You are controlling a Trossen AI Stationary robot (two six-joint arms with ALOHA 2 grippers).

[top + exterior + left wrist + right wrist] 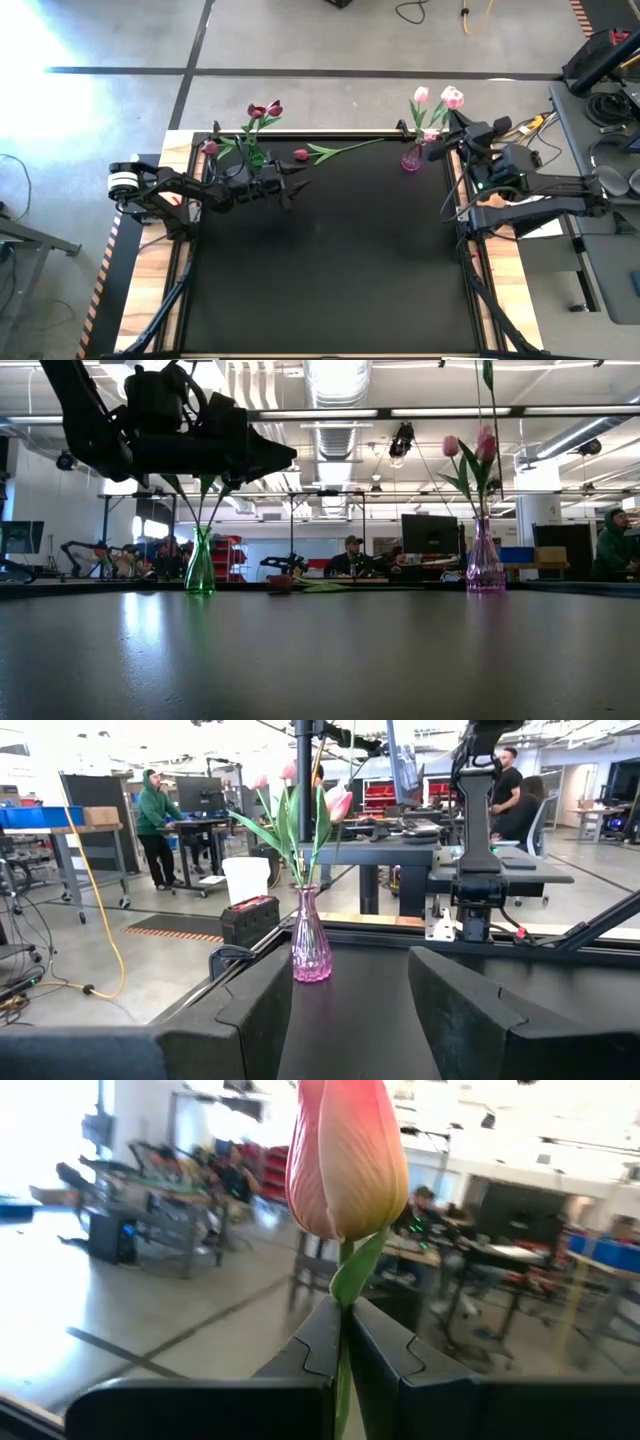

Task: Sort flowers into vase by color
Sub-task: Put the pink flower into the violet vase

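On your left, the green glass vase (254, 157) already holds dark maroon tulips (265, 109); the left hand (290, 185) hovers wide open beside one loose maroon tulip (301, 154) lying on the black surface (330, 250). The right hand (436, 146) pinches a pale pink tulip (346, 1155) over the pink glass vase (411, 158).

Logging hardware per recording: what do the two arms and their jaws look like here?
Both arms are dark, jointed links. The left arm carries a white cylindrical section near its base. The right arm trails black cables. Each gripper ends in blocky dark jaws with stepped, notched inner faces.
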